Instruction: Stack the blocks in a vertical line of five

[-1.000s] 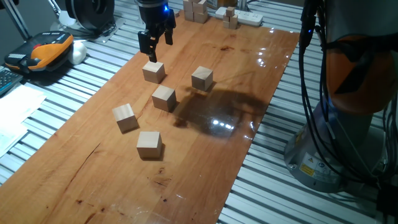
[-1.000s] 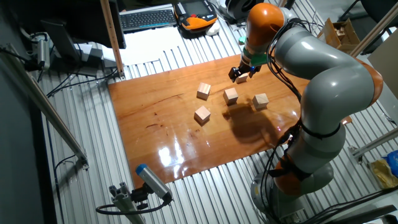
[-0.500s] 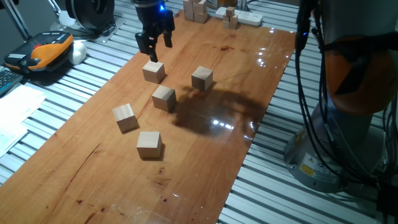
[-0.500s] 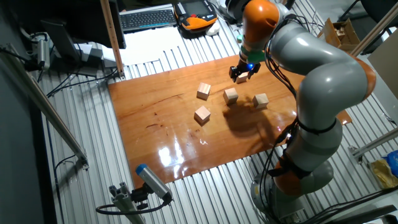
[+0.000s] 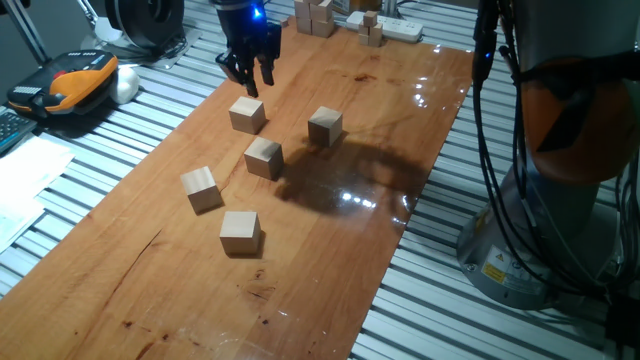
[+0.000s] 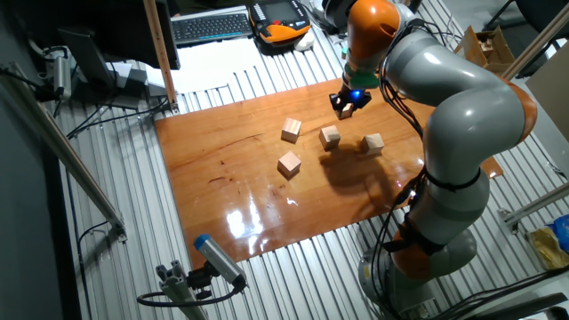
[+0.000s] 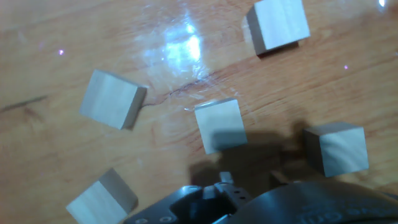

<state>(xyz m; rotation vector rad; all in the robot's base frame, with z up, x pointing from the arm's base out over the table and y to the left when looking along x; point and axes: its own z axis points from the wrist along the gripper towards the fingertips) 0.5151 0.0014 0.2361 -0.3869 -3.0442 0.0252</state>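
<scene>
Five pale wooden blocks lie apart on the wooden board (image 5: 330, 215). In one fixed view they are the back block (image 5: 247, 114), a right block (image 5: 325, 126), a middle block (image 5: 264, 157), a left block (image 5: 200, 188) and a front block (image 5: 240, 232). My gripper (image 5: 250, 80) hangs high above the blocks, fingers apart and holding nothing. From the other side the gripper (image 6: 345, 103) partly covers the back block. The hand view looks down on all five, with one block (image 7: 218, 126) near the centre.
Smaller wooden blocks (image 5: 315, 15) and a white power strip (image 5: 392, 28) sit at the board's far end. An orange and black device (image 5: 72, 80) lies on the slatted table to the left. The arm's base (image 5: 560, 180) stands to the right.
The gripper has turned about its wrist. No block has moved.
</scene>
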